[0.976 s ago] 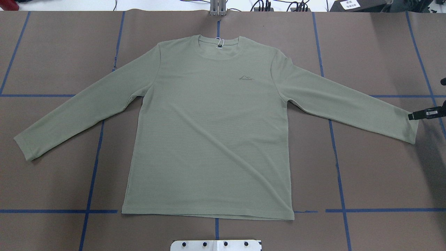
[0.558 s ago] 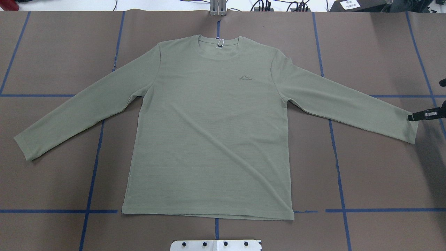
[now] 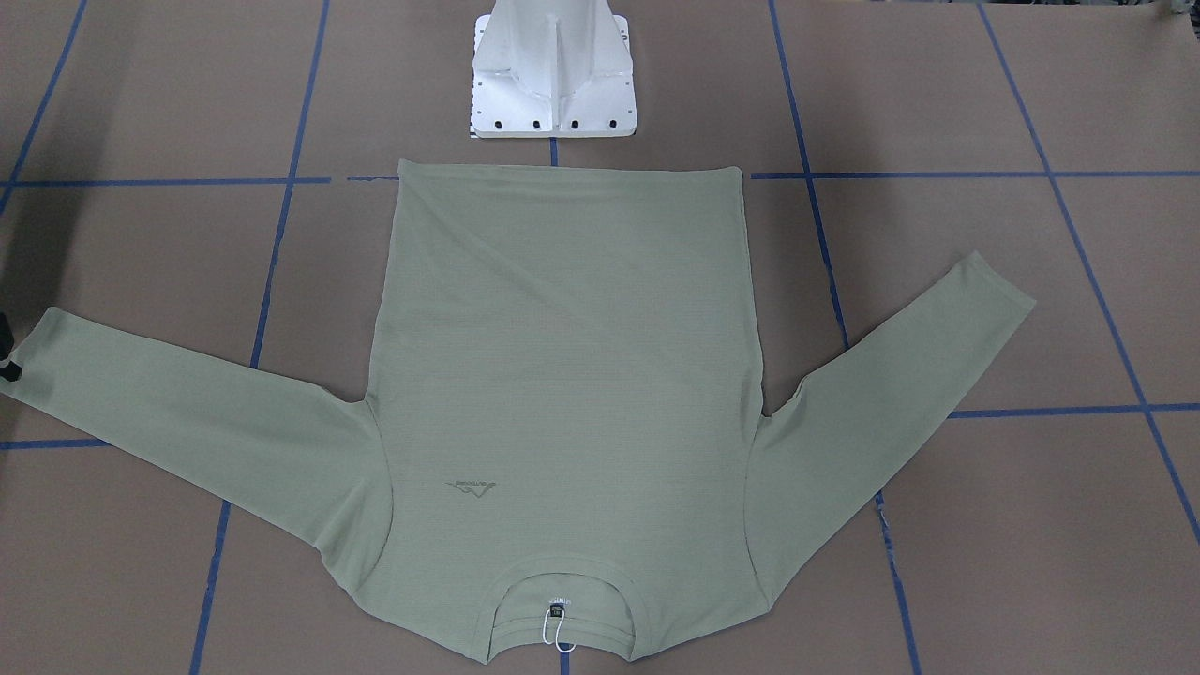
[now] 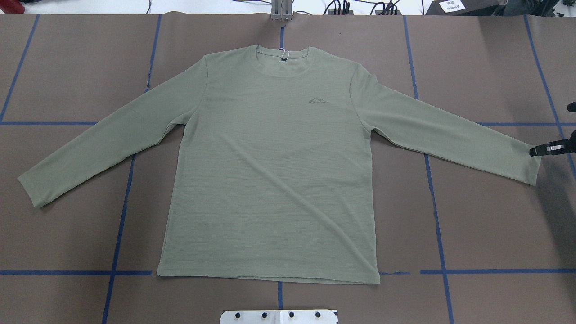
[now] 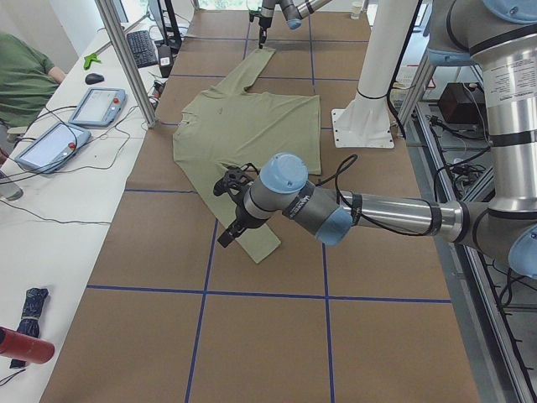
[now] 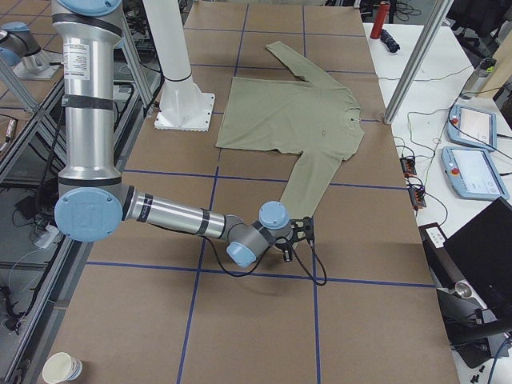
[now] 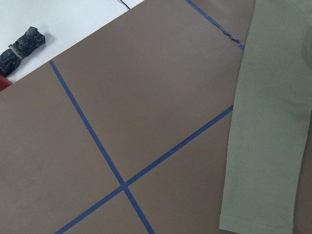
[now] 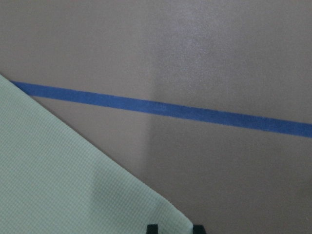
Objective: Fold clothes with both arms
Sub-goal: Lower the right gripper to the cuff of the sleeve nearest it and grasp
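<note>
**One green shirt spread flat between two robot arms**

One wide table (image 4: 495, 67) is covered in matt brown sheeting, marked into large squares by lines of blue tape (image 4: 433, 189).

One pale sage-green knit shirt (image 4: 270, 180) lies face up at the middle of the table. It is smooth and unfolded, its hem is towards the robot, and its ribbed round neck points away. Its two long sleeves slant outward and down to either side, and the fabric has a fine horizontal rib.

Two grey metal tube arms with light-blue joint caps reach low over the table. The left arm (image 5: 386, 214) extends towards the left sleeve end, and the right arm (image 6: 176, 216) towards the right sleeve end. One white pedestal base (image 3: 553, 84) stands just beyond the hem.

There are two black grippers. The right gripper (image 4: 535, 151) sits at the right cuff's edge. Its two fingertips (image 8: 152, 228) stand apart, with the cuff's corner lying flat between them. The left gripper (image 5: 226, 238) hangs above the left cuff, and whether its fingers are spread or closed cannot be told.

One small tonal mountain-shaped logo (image 4: 318, 100) sits on the chest, and one white loop tag (image 4: 283, 54) hangs at the collar.
</note>
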Motion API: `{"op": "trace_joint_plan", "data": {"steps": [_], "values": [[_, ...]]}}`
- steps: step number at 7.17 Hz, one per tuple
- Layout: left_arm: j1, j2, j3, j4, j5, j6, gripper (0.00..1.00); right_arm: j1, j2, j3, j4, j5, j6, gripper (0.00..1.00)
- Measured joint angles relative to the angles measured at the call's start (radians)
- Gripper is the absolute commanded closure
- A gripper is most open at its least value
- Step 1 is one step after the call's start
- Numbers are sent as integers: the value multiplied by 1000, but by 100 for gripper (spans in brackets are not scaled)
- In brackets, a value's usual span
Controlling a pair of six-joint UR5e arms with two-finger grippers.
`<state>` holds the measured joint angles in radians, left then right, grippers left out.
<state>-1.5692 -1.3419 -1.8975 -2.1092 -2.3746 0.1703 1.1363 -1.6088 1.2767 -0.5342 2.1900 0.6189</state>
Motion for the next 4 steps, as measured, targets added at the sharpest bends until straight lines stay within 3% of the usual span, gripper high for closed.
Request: {"op": "trace_joint_plan", "data": {"steps": [2, 4], "values": [[0, 0, 0, 0, 0, 0, 0, 1, 16, 20, -5, 9, 1, 100], [0, 0, 3, 0, 0, 0, 0, 3, 32, 99, -75, 20, 15, 100]]}}
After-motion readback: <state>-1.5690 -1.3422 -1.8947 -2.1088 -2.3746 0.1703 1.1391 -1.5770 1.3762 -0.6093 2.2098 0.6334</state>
